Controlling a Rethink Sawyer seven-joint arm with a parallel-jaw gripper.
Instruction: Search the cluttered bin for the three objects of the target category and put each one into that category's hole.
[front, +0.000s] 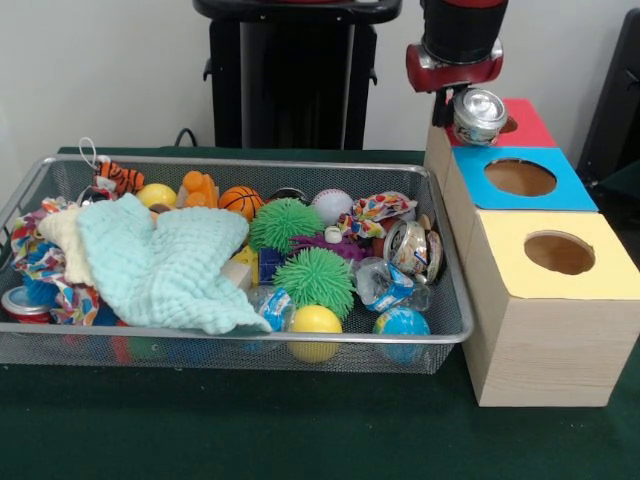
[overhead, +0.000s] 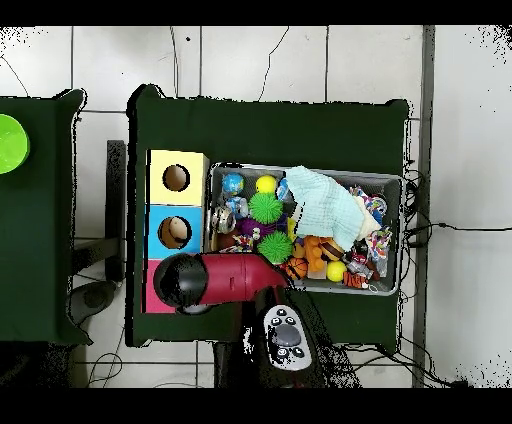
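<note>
The wire mesh bin (front: 230, 340) lies on the green table, full of toys; it also shows in the overhead view (overhead: 392, 182). My gripper (front: 474, 112) is shut on a silver can (front: 480, 114) and holds it just above the red-topped box (front: 532, 128), whose hole (front: 509, 125) is partly hidden behind the can. A second dented can (front: 410, 247) lies at the bin's right end, also seen from overhead (overhead: 222, 218). A red can (front: 22, 303) lies at the bin's left end. In the overhead view the arm's head (overhead: 182, 282) covers the red box (overhead: 152, 302).
The blue-topped box (front: 565, 190) and the yellow-topped box (front: 500, 235) stand in a row in front of the red one. The bin holds a pale green cloth (front: 165, 265), two green spiky balls (front: 315, 282), a crushed clear bottle (front: 388, 285) and several small balls.
</note>
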